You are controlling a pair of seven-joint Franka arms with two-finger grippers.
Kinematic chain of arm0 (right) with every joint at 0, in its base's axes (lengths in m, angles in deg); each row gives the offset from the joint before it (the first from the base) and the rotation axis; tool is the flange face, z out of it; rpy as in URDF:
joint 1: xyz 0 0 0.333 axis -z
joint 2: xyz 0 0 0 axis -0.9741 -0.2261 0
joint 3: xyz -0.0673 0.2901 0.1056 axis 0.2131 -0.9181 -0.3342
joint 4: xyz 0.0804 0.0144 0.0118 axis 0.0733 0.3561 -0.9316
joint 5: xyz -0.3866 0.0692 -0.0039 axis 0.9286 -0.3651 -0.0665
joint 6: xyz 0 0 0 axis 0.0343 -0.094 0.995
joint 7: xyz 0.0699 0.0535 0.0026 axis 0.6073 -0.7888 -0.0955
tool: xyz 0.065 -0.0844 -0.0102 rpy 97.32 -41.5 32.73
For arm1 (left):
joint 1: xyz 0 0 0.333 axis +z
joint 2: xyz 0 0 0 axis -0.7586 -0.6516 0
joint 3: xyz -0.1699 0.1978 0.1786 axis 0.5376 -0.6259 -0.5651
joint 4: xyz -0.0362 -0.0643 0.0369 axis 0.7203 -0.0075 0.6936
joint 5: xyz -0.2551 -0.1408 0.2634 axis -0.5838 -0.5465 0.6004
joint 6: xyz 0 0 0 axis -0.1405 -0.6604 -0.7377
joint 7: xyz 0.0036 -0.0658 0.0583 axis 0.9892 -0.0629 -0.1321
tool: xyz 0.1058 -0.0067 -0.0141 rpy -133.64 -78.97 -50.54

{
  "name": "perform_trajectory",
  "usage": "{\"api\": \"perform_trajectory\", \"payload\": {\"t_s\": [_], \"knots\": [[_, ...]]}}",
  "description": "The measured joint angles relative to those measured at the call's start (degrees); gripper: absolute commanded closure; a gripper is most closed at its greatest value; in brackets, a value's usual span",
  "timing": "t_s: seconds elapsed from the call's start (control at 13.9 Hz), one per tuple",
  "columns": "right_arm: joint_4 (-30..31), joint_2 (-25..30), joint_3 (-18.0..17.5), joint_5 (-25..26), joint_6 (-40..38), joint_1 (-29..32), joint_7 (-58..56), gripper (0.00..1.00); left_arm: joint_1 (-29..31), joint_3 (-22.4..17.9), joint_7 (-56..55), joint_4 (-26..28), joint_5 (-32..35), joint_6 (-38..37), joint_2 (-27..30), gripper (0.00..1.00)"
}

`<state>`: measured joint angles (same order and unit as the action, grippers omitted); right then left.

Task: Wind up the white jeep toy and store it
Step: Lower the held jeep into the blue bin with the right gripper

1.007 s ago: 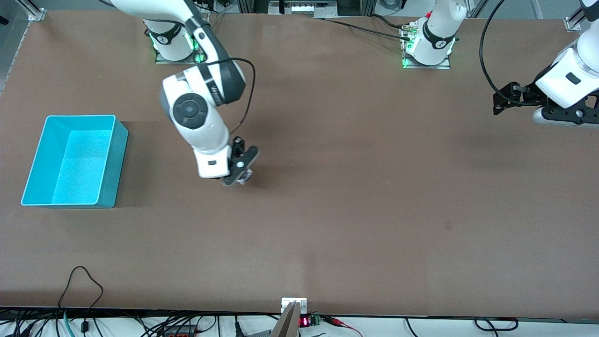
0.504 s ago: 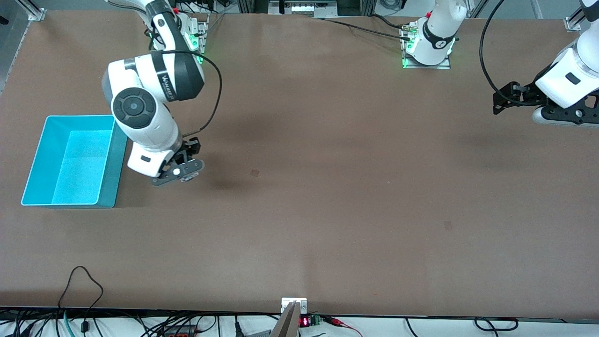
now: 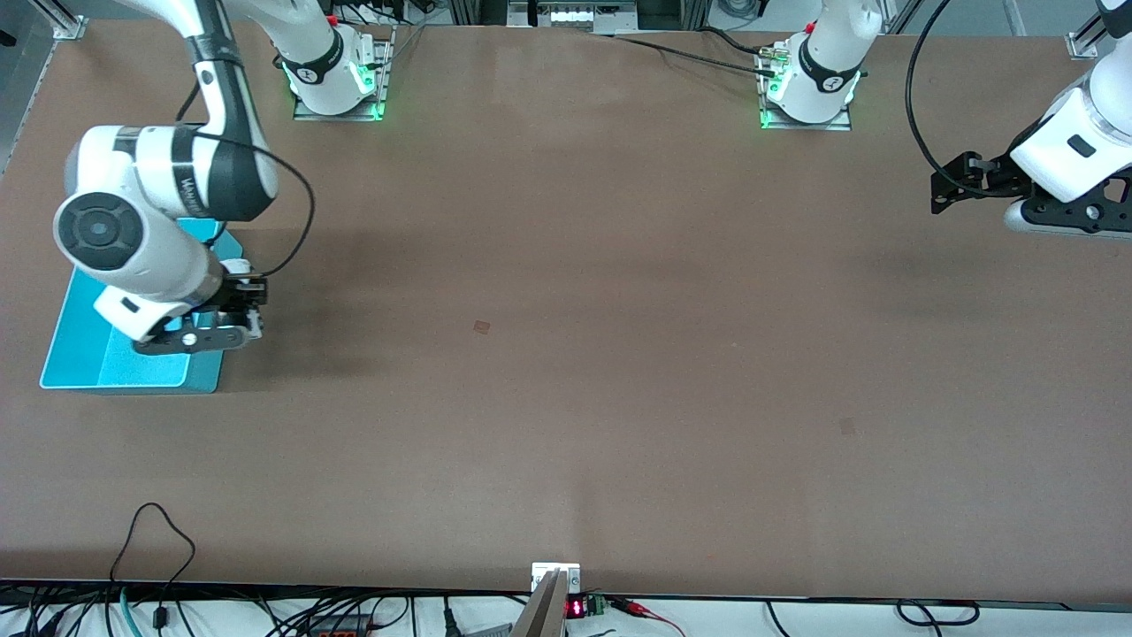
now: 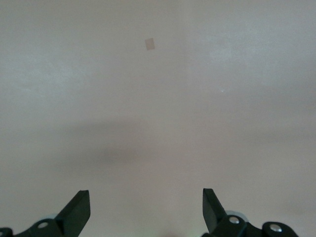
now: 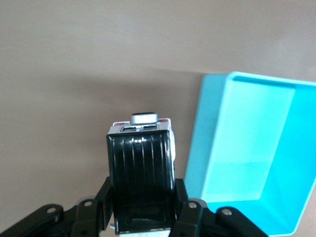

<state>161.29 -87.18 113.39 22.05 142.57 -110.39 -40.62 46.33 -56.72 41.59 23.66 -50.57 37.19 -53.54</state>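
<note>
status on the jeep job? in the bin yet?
Not yet. Done: the white jeep toy is off the table, gripped in the shut right gripper. In hand: that gripper is at the edge of the turquoise bin, and the bin's floor shows bare in the right wrist view. Left: release it inside. The left gripper waits open at its own end.

white jeep toy [image 5: 142, 170]: glossy plastic, black ribbed roof
bin [image 5: 276, 148]: smooth turquoise plastic, slight sheen
table [image 3: 619, 354]: matt brown, faintly mottled
right gripper [image 5: 143, 217]: matt black plastic

The bin [image 3: 202, 382] sits at the right arm's table end.
</note>
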Motion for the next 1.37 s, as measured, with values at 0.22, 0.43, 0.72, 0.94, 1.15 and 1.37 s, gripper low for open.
{"api": "perform_trajectory", "payload": {"t_s": [0.22,0.43,0.72,0.94,1.15,1.37], "knots": [[6.09,2.21,5.6,0.48,5.04,0.53,-1.76,1.0,0.03,0.0,0.0,-0.03,0.0,-0.04,0.0,0.0],[11.16,4.52,8.63,0.57,12.21,4.51,-9.3,1.0,0.05,-0.01,0.0,-0.05,0.0,-0.08,0.0,0.0],[20.41,6.03,8.91,0.57,25.95,12.64,-17.26,1.0,0.06,-0.01,0.0,-0.06,0.0,-0.09,0.0,0.0],[25.32,5.91,8.89,0.56,31.19,14.87,-18.16,1.0,0.06,-0.01,0.0,-0.07,0.0,-0.09,0.0,0.0],[27.61,4.98,8.85,0.35,34.73,15.29,-18.14,1.0,0.05,0.0,0.0,-0.07,0.0,-0.1,0.0,0.0],[28.19,2.41,8.76,-2.11,37.65,15.54,-18.15,1.0,0.0,0.04,0.0,-0.07,0.0,-0.1,0.0,0.0]]}}
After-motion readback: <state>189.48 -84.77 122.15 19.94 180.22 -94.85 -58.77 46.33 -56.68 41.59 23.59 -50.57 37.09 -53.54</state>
